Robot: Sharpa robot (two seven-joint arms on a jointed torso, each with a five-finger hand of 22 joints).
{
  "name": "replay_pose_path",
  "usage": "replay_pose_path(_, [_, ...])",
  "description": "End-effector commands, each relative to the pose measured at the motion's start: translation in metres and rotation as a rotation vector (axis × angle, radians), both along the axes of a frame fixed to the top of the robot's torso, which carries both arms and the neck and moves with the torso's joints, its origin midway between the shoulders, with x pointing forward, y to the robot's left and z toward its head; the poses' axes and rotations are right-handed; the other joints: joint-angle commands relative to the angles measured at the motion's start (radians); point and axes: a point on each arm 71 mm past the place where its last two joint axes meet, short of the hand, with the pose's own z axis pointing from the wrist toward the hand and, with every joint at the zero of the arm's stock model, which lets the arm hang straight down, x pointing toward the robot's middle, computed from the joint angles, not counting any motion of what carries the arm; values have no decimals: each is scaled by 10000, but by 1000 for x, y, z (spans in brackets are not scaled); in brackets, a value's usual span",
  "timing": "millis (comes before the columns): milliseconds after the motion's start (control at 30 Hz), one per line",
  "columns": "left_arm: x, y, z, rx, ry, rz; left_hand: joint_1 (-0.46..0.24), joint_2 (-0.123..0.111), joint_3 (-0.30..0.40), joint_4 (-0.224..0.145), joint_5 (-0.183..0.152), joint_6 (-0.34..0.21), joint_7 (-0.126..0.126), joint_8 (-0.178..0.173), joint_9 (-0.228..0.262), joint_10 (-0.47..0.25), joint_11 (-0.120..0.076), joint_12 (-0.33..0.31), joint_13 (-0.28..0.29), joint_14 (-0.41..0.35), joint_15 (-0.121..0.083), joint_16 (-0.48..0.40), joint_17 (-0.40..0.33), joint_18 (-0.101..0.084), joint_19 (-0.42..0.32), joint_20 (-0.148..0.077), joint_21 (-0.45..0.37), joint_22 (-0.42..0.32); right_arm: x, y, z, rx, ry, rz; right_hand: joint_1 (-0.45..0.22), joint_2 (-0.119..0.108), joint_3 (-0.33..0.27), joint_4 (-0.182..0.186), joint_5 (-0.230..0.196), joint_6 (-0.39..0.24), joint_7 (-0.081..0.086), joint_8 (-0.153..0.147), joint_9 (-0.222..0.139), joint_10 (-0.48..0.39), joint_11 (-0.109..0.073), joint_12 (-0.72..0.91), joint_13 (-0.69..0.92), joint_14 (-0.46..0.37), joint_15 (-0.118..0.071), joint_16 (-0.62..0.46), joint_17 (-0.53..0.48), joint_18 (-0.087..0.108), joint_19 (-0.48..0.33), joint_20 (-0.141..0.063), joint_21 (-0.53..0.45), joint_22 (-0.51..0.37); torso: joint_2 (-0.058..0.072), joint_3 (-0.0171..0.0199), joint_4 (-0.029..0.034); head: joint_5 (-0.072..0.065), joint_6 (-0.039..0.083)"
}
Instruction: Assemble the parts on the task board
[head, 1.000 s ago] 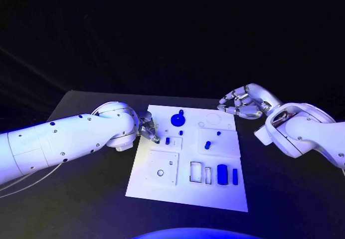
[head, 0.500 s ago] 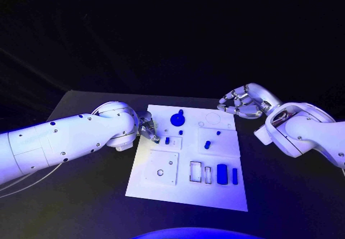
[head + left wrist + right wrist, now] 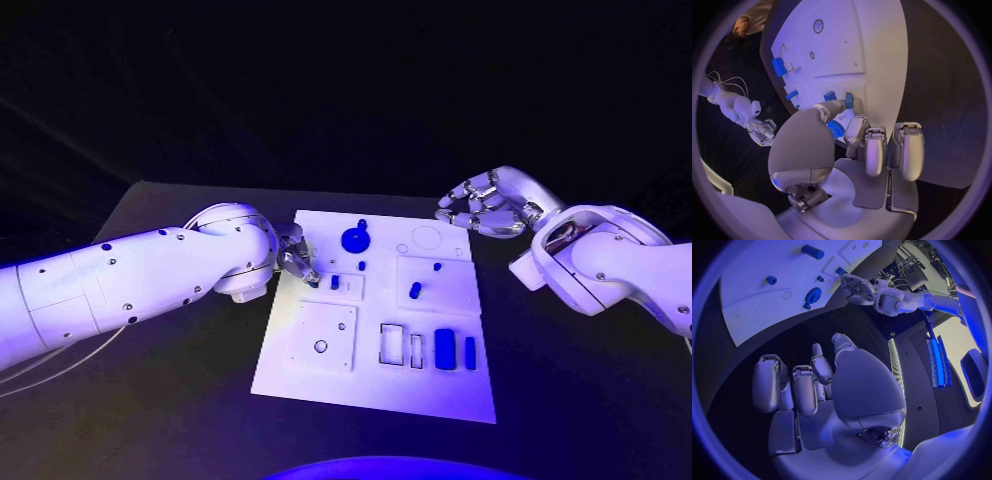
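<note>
Task board point(image 3: 378, 370) lies mid black table point(image 3: 173, 400), white, w/ blue parts on it: round knob part point(image 3: 355, 238) near far edge, wide block point(image 3: 446, 349) & slim bar point(image 3: 470, 351) near right side, small peg point(image 3: 415, 291) mid. Left hand point(image 3: 296, 260) at board's left edge, fingertips by small blue piece point(image 3: 848, 100); can't tell if it's gripped. Right hand point(image 3: 483, 207) off far right corner, fingers curled in, clenched on nothing

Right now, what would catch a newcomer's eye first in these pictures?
The white rectangular task board in the middle of the black table, dotted with small blue parts, the largest a round blue knobbed piece near its far edge. The silver left hand sits at the board's left edge with fingertips by a small blue peg. The silver right hand hovers curled beyond the far right corner.
</note>
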Motion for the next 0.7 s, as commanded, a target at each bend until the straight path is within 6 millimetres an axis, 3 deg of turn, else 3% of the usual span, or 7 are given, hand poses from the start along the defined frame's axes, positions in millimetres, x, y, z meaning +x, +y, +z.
replay_pose_path(33, [-2,0,-3,132,252,-19,-85,28,-31,-74,-53,208,-288,58,45,41,-19,77,38,1032,-79,25,2627,-149,1037,-77,24,2629,-1,1,1,-28,-104,99,-82,35,-62,-6,60,-39,-40,67,14,-43,-2,-22,-2,665,-95,-49,1125,106,-37,-4,-35,1132,9,-3,2,-9,-17])
replay_pose_path(367, [-1,0,-3,119,194,76,-152,21,-376,111,-51,281,-329,73,134,71,-50,153,128,1032,-109,25,2627,-149,1037,-104,24,2629,-1,1,1,-23,-109,96,-82,35,-62,-6,60,-39,-40,67,14,-43,-2,-22,-2,665,-95,-49,1125,106,-37,-4,-35,1132,1,-7,6,-25,-28])
replay_pose_path(700, [-1,0,-4,195,263,54,-168,36,-1365,505,-48,385,-378,27,274,103,-87,235,234,1032,-147,25,2627,-149,1037,-144,24,2629,-1,1,1,-19,-119,94,-90,36,-71,-9,70,-42,-40,69,13,-53,-3,-29,-14,664,-96,-55,1118,108,-40,-6,-46,1128,0,-5,3,-47,-50])
